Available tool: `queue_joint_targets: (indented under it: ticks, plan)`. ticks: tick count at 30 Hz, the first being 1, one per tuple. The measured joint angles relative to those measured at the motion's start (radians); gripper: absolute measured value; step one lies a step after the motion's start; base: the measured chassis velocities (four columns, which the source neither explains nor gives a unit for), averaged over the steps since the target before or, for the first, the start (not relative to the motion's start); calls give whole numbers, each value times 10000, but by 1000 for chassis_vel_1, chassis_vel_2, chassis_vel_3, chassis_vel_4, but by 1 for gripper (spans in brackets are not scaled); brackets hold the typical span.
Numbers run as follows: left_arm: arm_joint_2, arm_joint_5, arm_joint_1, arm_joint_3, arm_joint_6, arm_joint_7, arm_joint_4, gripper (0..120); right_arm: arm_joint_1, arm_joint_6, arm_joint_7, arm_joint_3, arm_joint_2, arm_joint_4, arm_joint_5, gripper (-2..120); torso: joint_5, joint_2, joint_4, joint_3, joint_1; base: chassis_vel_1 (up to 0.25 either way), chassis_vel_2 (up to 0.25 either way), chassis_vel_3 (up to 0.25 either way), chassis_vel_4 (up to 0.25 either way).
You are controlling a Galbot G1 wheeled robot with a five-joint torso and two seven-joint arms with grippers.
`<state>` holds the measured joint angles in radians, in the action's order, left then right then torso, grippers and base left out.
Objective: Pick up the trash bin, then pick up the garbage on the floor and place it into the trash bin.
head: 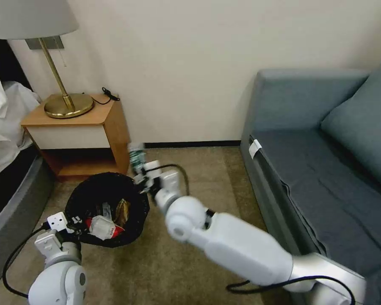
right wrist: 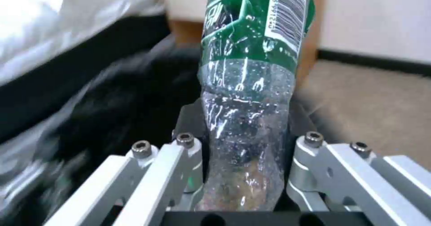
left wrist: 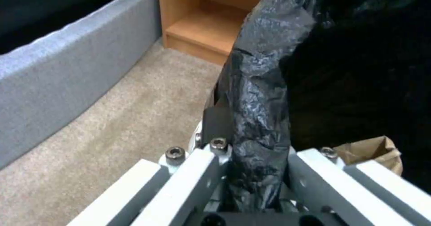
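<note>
The trash bin (head: 93, 181), lined with a crinkly black bag, hangs low over the carpet at the left. My left gripper (head: 75, 221) is shut on its near rim; in the left wrist view the bag's rim (left wrist: 262, 94) is pinched inside the left gripper (left wrist: 258, 172). A red wrapper (head: 105, 227) and a yellow-dark wrapper (head: 122, 212) lie inside, and a brown paper packet (left wrist: 375, 152) shows at the bin's bottom. My right gripper (head: 140, 177) is shut on the clear bottle with a green label (head: 136, 157), held upright just past the bin's far right rim. The right wrist view shows the bottle (right wrist: 247, 94) clamped in the right gripper (right wrist: 244, 141).
A wooden nightstand (head: 78, 127) with a brass lamp (head: 67, 103) stands right behind the bin. The bed's grey frame (head: 12, 207) runs along the left. A blue-grey sofa (head: 326, 169) fills the right. Open carpet (head: 216, 169) lies between them.
</note>
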<state>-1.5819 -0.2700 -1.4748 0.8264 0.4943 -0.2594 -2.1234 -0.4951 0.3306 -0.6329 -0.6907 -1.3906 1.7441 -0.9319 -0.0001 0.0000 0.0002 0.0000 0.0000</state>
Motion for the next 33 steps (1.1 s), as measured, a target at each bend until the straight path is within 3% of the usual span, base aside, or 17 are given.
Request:
queue_joint_targets:
  ticks: [5,8,22,27,31,33]
  plan:
    - [-91,-1,-25,-31,1,-8,-48,2,-178,-77,-61,-808,-416,-670,257,23,-1,0,-1,0,0,0,0,0,0]
    - [-101,-3,-40,-35,2,-9,-104,2,-188,-76,-36,-881,-471,-819,353,30,0,0,0,0,0,0,0,0,0]
    - [-146,-10,61,-121,76,-9,-107,2,-153,-85,93,-609,-209,-749,513,85,1,0,-2,0,0,0,0,0,0]
    - [-174,-28,53,-125,77,-32,-101,2,-152,-122,103,-540,-211,-748,636,98,2,0,-2,0,0,0,0,0,0]
    - [-176,-668,25,-129,273,-591,-152,2,-94,-161,104,-367,-171,-490,744,100,1,0,-2,0,0,0,0,0,0]
    - [-141,-1733,23,-129,671,-1331,-289,2,-2,-232,104,-197,-70,-198,878,100,1,0,-1,0,-1,0,0,0,0]
